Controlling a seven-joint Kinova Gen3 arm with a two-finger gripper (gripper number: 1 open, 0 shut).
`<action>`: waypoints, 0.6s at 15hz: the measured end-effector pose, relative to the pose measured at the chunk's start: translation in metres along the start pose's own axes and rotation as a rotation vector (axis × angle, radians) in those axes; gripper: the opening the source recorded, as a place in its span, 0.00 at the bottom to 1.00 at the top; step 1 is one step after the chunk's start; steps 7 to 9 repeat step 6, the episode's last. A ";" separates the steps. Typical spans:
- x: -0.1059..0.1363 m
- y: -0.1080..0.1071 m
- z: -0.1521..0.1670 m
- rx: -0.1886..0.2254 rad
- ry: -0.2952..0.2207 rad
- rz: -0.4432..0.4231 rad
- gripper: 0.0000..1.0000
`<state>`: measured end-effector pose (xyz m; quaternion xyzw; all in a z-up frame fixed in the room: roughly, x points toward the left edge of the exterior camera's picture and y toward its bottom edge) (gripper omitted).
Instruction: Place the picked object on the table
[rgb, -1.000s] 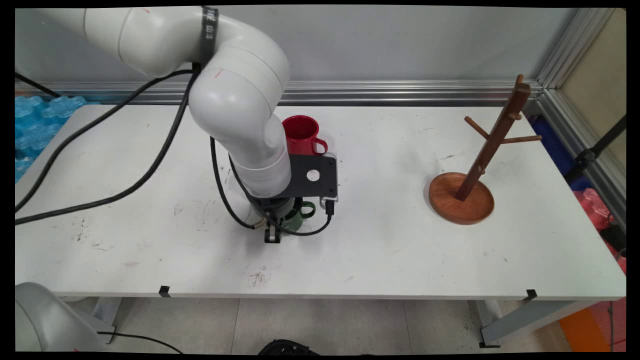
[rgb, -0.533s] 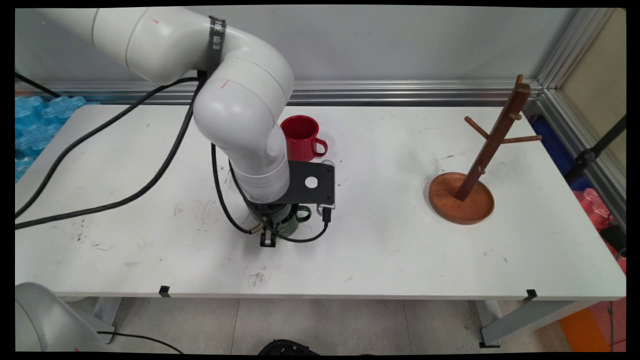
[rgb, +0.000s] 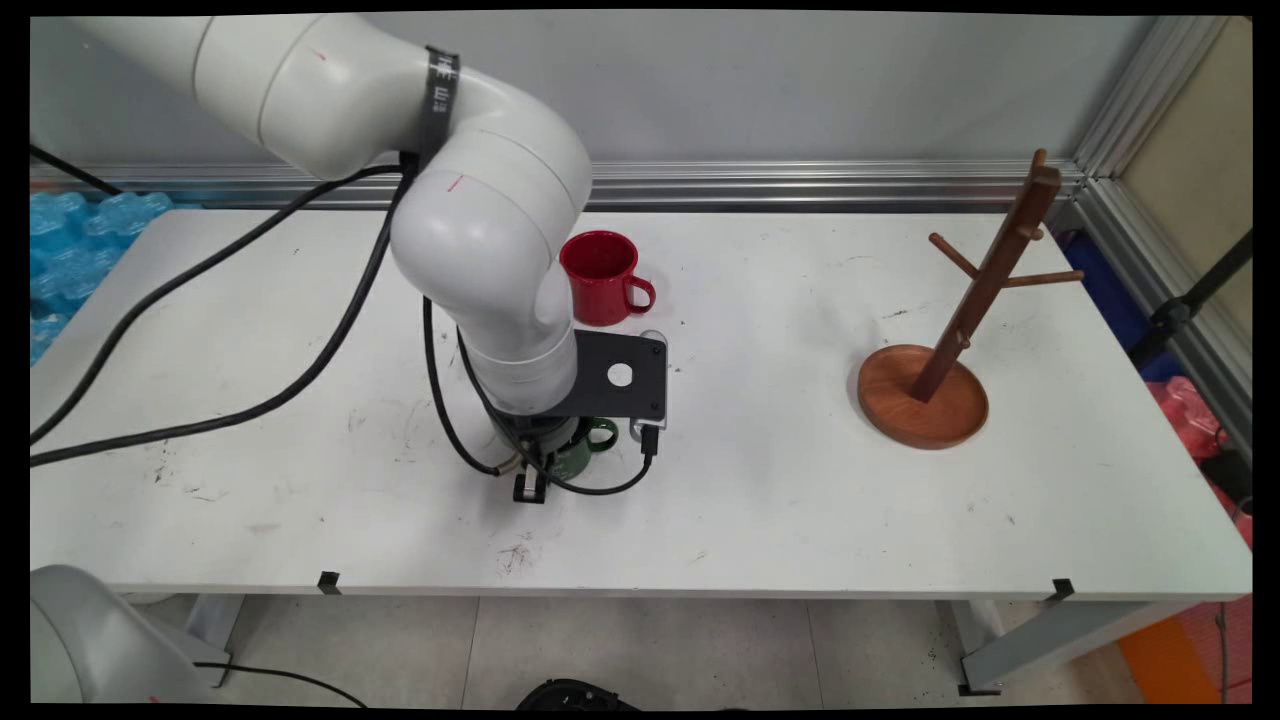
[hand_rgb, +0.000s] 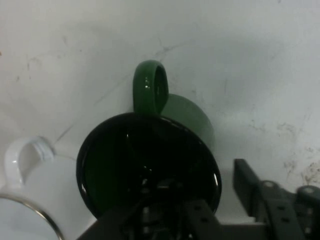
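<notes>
My gripper (rgb: 540, 470) is down at the table over a green mug (rgb: 578, 455) that stands upright near the table's middle. In the hand view the green mug (hand_rgb: 150, 170) shows its dark inside, with its handle (hand_rgb: 150, 87) pointing up the picture. The gripper (hand_rgb: 205, 195) is open. One finger (hand_rgb: 247, 187) stands outside the mug's wall with a gap to the rim, and the other reaches into the mug. A white mug (hand_rgb: 30, 195) stands close beside the green one. It is hidden by the arm in the main view.
A red mug (rgb: 600, 277) stands just behind the arm. A wooden mug tree (rgb: 950, 330) on a round base stands at the right. Black cables (rgb: 250, 300) hang from the arm across the table's left half. Blue packing material (rgb: 70, 250) lies past the left edge.
The gripper has moved slightly left over the green mug. The mug's handle now shows a little further left and down in the main view.
</notes>
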<state>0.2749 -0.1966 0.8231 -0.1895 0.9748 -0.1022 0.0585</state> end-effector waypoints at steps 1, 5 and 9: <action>0.000 0.000 0.000 0.000 0.000 0.001 1.00; 0.001 0.001 0.000 -0.002 0.008 0.008 1.00; 0.002 0.001 -0.002 -0.003 0.013 0.011 1.00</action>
